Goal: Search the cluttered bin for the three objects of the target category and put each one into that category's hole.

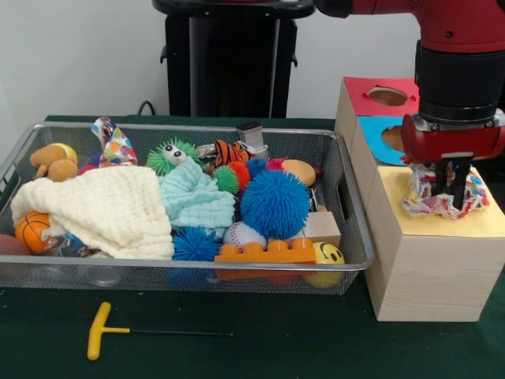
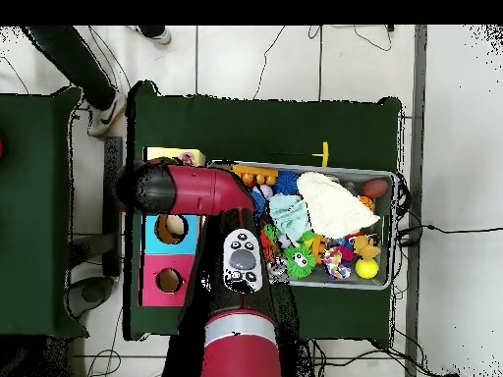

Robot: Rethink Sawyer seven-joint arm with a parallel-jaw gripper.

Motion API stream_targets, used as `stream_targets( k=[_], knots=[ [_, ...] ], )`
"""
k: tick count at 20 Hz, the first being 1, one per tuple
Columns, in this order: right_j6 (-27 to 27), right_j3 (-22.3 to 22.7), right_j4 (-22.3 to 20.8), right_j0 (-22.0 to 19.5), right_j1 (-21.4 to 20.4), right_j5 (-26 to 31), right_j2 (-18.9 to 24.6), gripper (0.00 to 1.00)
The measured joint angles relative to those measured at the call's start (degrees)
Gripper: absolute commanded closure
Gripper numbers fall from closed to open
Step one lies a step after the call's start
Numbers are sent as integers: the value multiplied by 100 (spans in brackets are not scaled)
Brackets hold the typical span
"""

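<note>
The wire mesh bin [image 1: 189, 127] fills the left of the front view, packed with toys; it also shows in the overhead view [image 2: 395, 232]. My gripper [image 1: 451, 188] is down over the yellow-topped box [image 1: 430, 260], shut on the braided pastel rope ring [image 1: 420, 199]. The ring hangs on both sides of the fingers and touches the yellow top. The yellow hole is hidden under ring and gripper. The polka-dot cloth [image 1: 115, 144] sticks up at the bin's back left. In the overhead view the arm [image 2: 192, 189] covers the gripper.
Blue-topped hole [image 1: 392, 138] and red-topped hole [image 1: 387, 95] lie behind the yellow box. The bin holds a cream knitted cloth [image 1: 102, 209], a mint cloth [image 1: 193, 197] and spiky balls [image 1: 274, 204]. A yellow T-handled tool [image 1: 99, 330] lies before the bin. A person's leg [image 2: 83, 69] shows top left overhead.
</note>
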Motion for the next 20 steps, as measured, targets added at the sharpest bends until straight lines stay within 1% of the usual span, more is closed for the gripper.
stream_targets(
  k=[6, 11, 15, 20],
  knots=[
    [0, 212, -1, 75, -99, 0, -7, 100],
    [0, 260, 0, 88, -156, 0, -10, 100],
    [0, 256, 1, 88, -134, -1, -10, 100],
    [0, 147, 2, 82, 39, -1, -9, 100]
  ],
)
